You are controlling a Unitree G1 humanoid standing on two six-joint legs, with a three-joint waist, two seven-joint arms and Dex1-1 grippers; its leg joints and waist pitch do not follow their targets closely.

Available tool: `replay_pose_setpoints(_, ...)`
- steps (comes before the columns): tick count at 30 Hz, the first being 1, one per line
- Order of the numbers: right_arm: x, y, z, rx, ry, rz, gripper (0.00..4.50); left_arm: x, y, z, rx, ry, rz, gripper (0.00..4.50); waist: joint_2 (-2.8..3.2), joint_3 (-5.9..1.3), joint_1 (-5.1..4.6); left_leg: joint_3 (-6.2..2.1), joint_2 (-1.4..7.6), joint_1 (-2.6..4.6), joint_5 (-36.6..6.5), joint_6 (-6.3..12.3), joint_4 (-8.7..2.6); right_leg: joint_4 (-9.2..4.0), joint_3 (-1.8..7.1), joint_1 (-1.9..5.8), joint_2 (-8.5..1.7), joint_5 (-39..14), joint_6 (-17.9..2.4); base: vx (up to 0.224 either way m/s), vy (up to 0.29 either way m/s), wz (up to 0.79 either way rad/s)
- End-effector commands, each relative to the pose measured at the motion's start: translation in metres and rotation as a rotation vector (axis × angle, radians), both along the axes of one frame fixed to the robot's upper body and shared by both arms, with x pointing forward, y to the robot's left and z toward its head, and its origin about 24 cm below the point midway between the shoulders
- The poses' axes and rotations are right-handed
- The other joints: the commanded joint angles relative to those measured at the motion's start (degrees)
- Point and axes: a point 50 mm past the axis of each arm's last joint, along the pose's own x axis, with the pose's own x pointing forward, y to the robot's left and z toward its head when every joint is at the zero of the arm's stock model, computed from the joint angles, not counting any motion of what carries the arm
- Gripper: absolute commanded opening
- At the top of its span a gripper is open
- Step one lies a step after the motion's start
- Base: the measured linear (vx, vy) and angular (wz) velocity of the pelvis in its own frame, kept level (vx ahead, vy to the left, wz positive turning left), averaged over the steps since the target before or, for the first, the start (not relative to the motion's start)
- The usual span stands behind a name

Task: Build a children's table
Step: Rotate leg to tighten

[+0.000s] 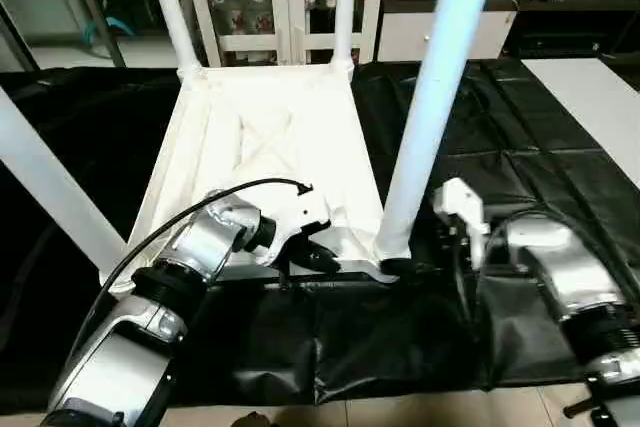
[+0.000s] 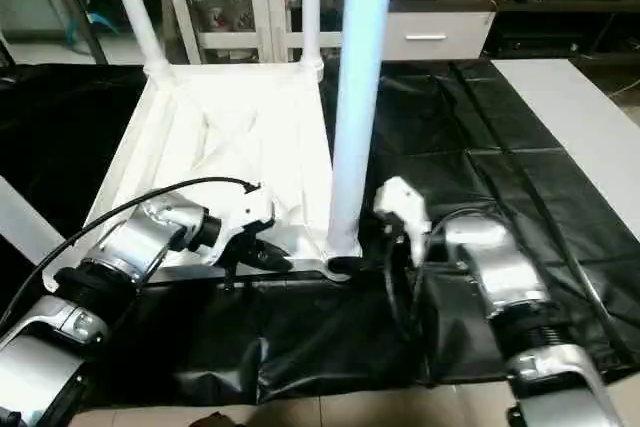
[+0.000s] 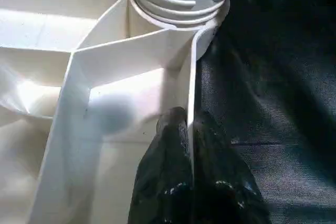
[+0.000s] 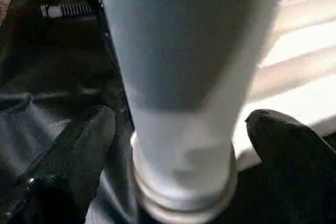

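Table top (image 1: pixel 265 137): you see it upside down on the black-draped worktable (image 1: pixel 520 137), ribbed underside facing up
Legs: four stand upright in its corner sockets; the near right leg (image 1: pixel 430 107) rises at the corner closest to you
Left gripper (image 3: pixel 191 129): your fingers are pinched closed on the top's near edge wall, just beside that corner
Right gripper (image 4: pixel 178 145): your fingers stand wide apart on either side of the near right leg, not touching it

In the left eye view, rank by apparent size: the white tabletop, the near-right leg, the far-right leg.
1. Tabletop, largest.
2. Near-right leg, though nearness to the camera inflates it.
3. Far-right leg, smallest as seen; it is farther away and cut off by the frame.
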Motion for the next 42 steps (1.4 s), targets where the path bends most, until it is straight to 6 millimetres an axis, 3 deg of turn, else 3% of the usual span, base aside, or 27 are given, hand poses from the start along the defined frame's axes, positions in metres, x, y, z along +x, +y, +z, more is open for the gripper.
replay_pose_setpoints(1, 0.005, 0.002, 0.003, -0.012, -0.019, 0.007, 4.39, -0.016, 0.003, -0.025, 0.074, 0.120, -0.030, 0.00, -0.95, -3.64, -0.12, -0.81, 2.21, 0.58, -10.6, 4.15, -3.98, -3.24, 1.96, 2.74, -3.14, -12.0, -14.6, 0.000, 0.000, 0.00)
replay_pose_setpoints(4, 0.006, 0.003, 0.000, -0.028, -0.018, 0.007, 4.39, -0.016, 0.003, -0.026, 0.076, 0.120, -0.026, 0.00, -1.05, -3.69, -0.03, -0.81, 2.16, 0.54, -10.2, 4.04, -3.90, -3.10, 1.98, 2.90, -3.23, -11.2, -14.7, 0.000, 0.000, 0.00)
replay_pose_setpoints(5, 0.006, 0.003, -0.001, -0.042, -0.018, 0.010, 4.13, -0.017, 0.003, -0.026, 0.077, 0.120, -0.025, 0.00, -1.05, -3.67, 0.00, -0.78, 2.10, 0.53, -10.1, 4.12, -3.91, -3.16, 1.95, 2.90, -3.14, -11.2, -14.8, 0.000, 0.000, 0.00)
replay_pose_setpoints(7, 0.006, 0.002, -0.005, -0.081, -0.025, 0.016, 4.13, -0.016, 0.002, -0.025, 0.080, 0.113, -0.020, 0.00, -1.12, -3.70, 0.06, -0.79, 2.09, 0.52, -9.7, 4.09, -3.85, -3.04, 1.91, 2.92, -3.14, -10.7, -14.8, 0.000, 0.000, 0.00)
replay_pose_setpoints(11, 0.006, 0.001, -0.010, -0.115, -0.023, 0.018, 3.73, -0.016, 0.004, -0.025, 0.089, 0.108, -0.016, 0.00, -1.25, -3.66, 0.06, -0.77, 2.04, 0.48, -9.7, 4.42, -3.82, -3.06, 1.92, 2.95, -3.10, -11.0, -14.7, 0.000, 0.000, 0.00)
replay_pose_setpoints(13, 0.006, 0.002, -0.011, -0.123, -0.022, 0.023, 3.65, -0.016, 0.004, -0.025, 0.090, 0.109, -0.015, 0.00, -1.60, -3.60, 0.02, -0.76, 2.09, 0.51, -10.0, 4.51, -3.89, -3.16, 1.95, 2.94, -3.14, -12.1, -14.3, 0.000, 0.000, 0.00)
replay_pose_setpoints(14, 0.006, 0.002, -0.011, -0.121, -0.022, 0.028, 3.36, -0.016, 0.005, -0.024, 0.090, 0.108, -0.010, 0.00, -1.39, -3.59, 0.03, -0.80, 2.15, 0.60, -10.2, 4.35, -3.94, -3.22, 1.96, 2.86, -3.15, -12.6, -14.2, 0.000, 0.000, 0.00)
replay_pose_setpoints(17, 0.007, 0.003, -0.010, -0.114, -0.024, 0.029, 3.28, -0.016, 0.005, -0.025, 0.087, 0.108, -0.003, 0.00, -1.50, -3.62, -0.10, -0.81, 2.17, 0.61, -10.7, 4.08, -3.97, -3.14, 1.96, 2.85, -3.06, -11.9, -14.3, 0.000, 0.000, 0.00)
replay_pose_setpoints(19, 0.007, 0.003, -0.010, -0.100, -0.025, 0.030, 2.96, -0.016, 0.005, -0.025, 0.085, 0.109, 0.001, 0.00, -1.62, -3.58, -0.16, -0.84, 2.16, 0.58, -11.2, 3.95, -4.03, -3.18, 1.97, 2.87, -3.13, -12.2, -14.3, 0.000, 0.000, 0.00)
replay_pose_setpoints(23, 0.007, 0.004, -0.009, -0.034, -0.016, 0.019, 2.77, -0.018, 0.003, -0.026, 0.074, 0.118, 0.002, 0.00, -1.66, -3.65, -0.25, -0.87, 2.16, 0.60, -11.3, 3.90, -4.04, -3.15, 1.95, 2.94, -3.10, -12.3, -14.4, 0.000, 0.000, 0.00)
replay_pose_setpoints(27, 0.006, 0.004, -0.009, 0.058, 0.019, -0.010, 2.73, -0.019, 0.002, -0.028, 0.070, 0.121, 0.004, 0.00, -1.52, -3.77, -0.34, -0.75, 2.11, 0.58, -10.5, 4.45, -3.85, -2.96, 1.92, 2.96, -2.97, -9.9, -15.3, 0.000, 0.000, 0.00)
replay_pose_setpoints(32, 0.005, 0.007, -0.009, 0.190, 0.063, -0.042, 2.72, -0.019, 0.002, -0.027, 0.061, 0.125, 0.005, 0.00, -1.58, -3.68, -0.30, -0.79, 2.19, 0.58, -10.9, 4.56, -3.93, -3.09, 1.90, 2.95, -3.06, -11.1, -15.2, 0.000, 0.000, 0.00)
replay_pose_setpoints(33, 0.003, 0.007, -0.011, 0.223, 0.076, -0.056, 2.72, -0.019, 0.001, -0.028, 0.058, 0.125, 0.008, 0.00, -1.33, -3.70, -0.30, -0.79, 2.18, 0.63, -11.2, 4.40, -3.92, -3.13, 1.90, 2.91, -3.09, -11.5, -15.2, 0.000, 0.000, 0.00)
replay_pose_setpoints(37, -0.002, 0.011, -0.022, 0.240, 0.090, -0.076, 2.72, -0.020, -0.002, -0.029, 0.052, 0.122, 0.014, 0.00, -1.43, -3.69, -0.32, -0.82, 2.23, 0.70, -11.9, 3.71, -4.05, -3.21, 1.90, 2.90, -3.07, -12.1, -14.9, 0.000, 0.000, 0.00)
replay_pose_setpoints(38, -0.002, 0.011, -0.022, 0.240, 0.090, -0.076, 2.72, -0.020, -0.002, -0.029, 0.052, 0.122, 0.014, 0.00, -0.89, -3.75, -0.21, -0.89, 2.28, 0.68, -11.9, 3.59, -4.05, -3.08, 1.94, 2.81, -3.18, -11.7, -15.0, 0.000, 0.000, 0.00)
replay_pose_setpoints(39, -0.004, 0.017, -0.030, 0.225, 0.083, -0.109, 2.72, -0.019, -0.005, -0.029, 0.047, 0.114, 0.029, 0.00, -0.84, -3.78, -0.27, -0.85, 2.20, 0.68, -12.1, 3.31, -4.08, -3.24, 1.93, 2.87, -3.11, -10.9, -15.0, 0.000, 0.000, 0.00)
replay_pose_setpoints(40, -0.004, 0.025, -0.037, 0.211, 0.065, -0.166, 2.72, -0.017, -0.008, -0.030, 0.045, 0.096, 0.049, 0.00, -0.20, -3.55, -0.38, -0.99, 2.17, 0.65, -13.4, 2.73, -4.32, -3.39, 1.93, 2.80, -3.13, -12.2, -14.8, 0.000, 0.000, 0.00)
replay_pose_setpoints(42, -0.003, 0.030, -0.041, 0.204, 0.052, -0.207, 2.72, -0.016, -0.010, -0.030, 0.044, 0.084, 0.063, 0.00, -0.40, -3.27, -0.77, -0.95, 2.09, 0.74, -15.9, 1.91, -4.53, -3.87, 1.96, 2.63, -3.18, -15.3, -14.1, 0.000, 0.000, 0.00)
